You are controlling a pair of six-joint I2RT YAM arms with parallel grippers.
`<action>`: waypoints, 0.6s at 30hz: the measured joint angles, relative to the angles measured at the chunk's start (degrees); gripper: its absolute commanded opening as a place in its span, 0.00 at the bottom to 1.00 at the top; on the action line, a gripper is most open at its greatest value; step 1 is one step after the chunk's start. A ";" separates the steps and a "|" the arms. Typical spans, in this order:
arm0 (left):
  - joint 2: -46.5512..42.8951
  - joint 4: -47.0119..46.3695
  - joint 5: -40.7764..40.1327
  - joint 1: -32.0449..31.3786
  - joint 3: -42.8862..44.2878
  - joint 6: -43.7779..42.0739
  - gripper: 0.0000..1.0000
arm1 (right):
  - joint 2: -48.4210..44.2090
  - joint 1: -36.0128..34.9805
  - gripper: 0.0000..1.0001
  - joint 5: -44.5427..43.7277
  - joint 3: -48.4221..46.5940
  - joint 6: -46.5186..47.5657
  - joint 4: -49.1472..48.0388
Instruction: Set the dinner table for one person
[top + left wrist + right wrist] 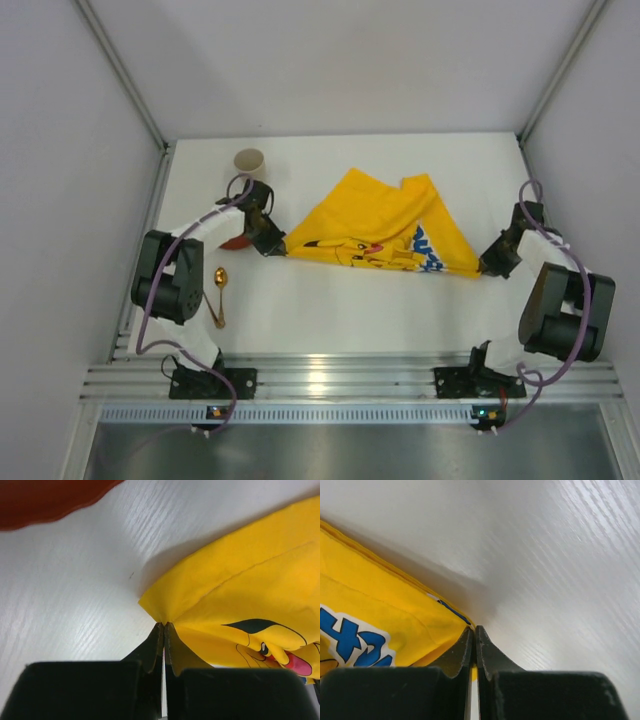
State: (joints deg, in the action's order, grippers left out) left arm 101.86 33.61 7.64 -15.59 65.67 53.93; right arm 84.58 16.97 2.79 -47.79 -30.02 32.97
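Two arms, top view: we see the left gripper (276, 249) down at the left corner of the yellow cloth (375, 225) and the right gripper (484, 271) down at its right corner.
Dinner table, top view: the dinner table (340, 305) is the white top filling the middle of the scene, running from the aluminium rail (320, 375) at the near edge to the far wall; every item lies on it.
Cloth, top view: it lies rumpled between the two grippers, its far part folded over, with blue lettering toward the right.
Left side, top view: a paper cup (249, 162) stands upright at the far left, a gold spoon (220, 295) lies near the left arm, and a red dish (236, 243) shows partly from under that arm.
Left jaws, left wrist view: we find the left fingertips (152, 650) pressed together on a point of yellow fabric, so the jaws are clenched and grasping the cloth.
Surroundings, left wrist view: the cloth throws a shadow on the white top, and the red dish's rim sits at the far left, apart from the cloth.
Right jaws, right wrist view: the right fingertips (462, 650) meet on the cloth's edge, with yellow showing between them, so these jaws are also clenched on the cloth.
Surroundings, right wrist view: blue lettering lies to the left, bare white tabletop to the right.
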 measured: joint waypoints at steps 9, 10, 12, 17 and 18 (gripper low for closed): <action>-13.35 2.58 -1.36 -4.28 -14.16 10.16 0.00 | -12.09 0.13 0.00 -2.95 2.60 -2.58 9.33; -14.10 3.67 -1.07 -5.27 -14.84 11.06 0.00 | -13.40 0.13 0.00 -4.20 2.58 -2.97 11.28; -14.53 6.21 -0.44 -7.80 -15.23 12.57 0.00 | -13.92 0.15 0.00 -6.01 1.84 -3.80 15.13; -13.92 10.40 0.72 -12.76 -14.62 14.62 0.00 | -13.68 -0.72 0.00 -4.52 0.52 -7.72 20.48; -13.29 10.99 0.72 -13.46 -14.03 14.97 0.00 | -13.70 -1.57 0.00 -3.39 0.70 -8.52 20.46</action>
State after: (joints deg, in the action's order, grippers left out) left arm 88.58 44.60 8.36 -29.06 51.64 68.90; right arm 70.87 15.40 -0.60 -47.09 -38.54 53.43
